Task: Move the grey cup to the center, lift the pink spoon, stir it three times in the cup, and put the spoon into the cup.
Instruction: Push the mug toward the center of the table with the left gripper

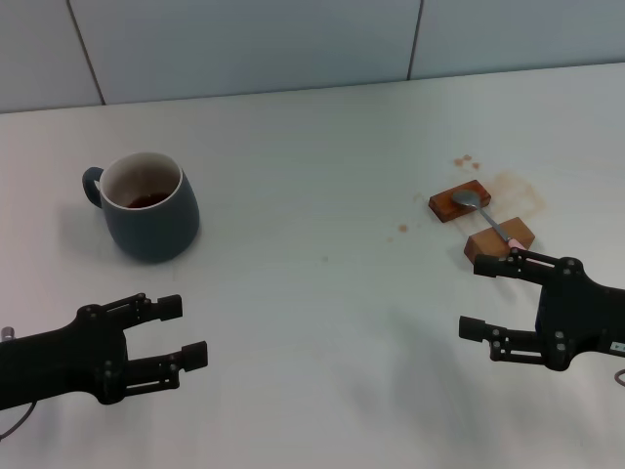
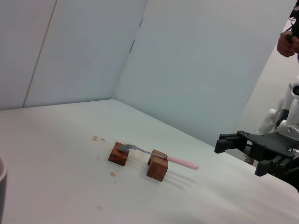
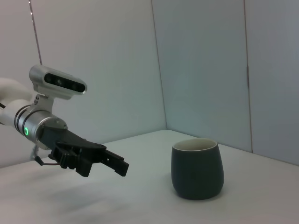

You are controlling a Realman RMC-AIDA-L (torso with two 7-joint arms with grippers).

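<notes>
The grey cup (image 1: pixel 148 207) stands upright at the table's left, handle toward the far left, with brown stains inside. It also shows in the right wrist view (image 3: pixel 196 170). The pink spoon (image 1: pixel 485 214) lies across two brown wooden blocks at the right, its silver bowl on the far block; in the left wrist view (image 2: pixel 161 156) its pink handle sticks out past the near block. My left gripper (image 1: pixel 186 332) is open and empty, in front of the cup and apart from it. My right gripper (image 1: pixel 476 298) is open and empty, just in front of the near block, covering part of the handle.
The far block (image 1: pixel 457 202) and near block (image 1: pixel 500 237) hold the spoon above the table. Brown spill marks (image 1: pixel 518 184) lie around them. A wall (image 1: pixel 293 39) rises behind the white table. A person's hand and a white robot show at the far edge of the left wrist view.
</notes>
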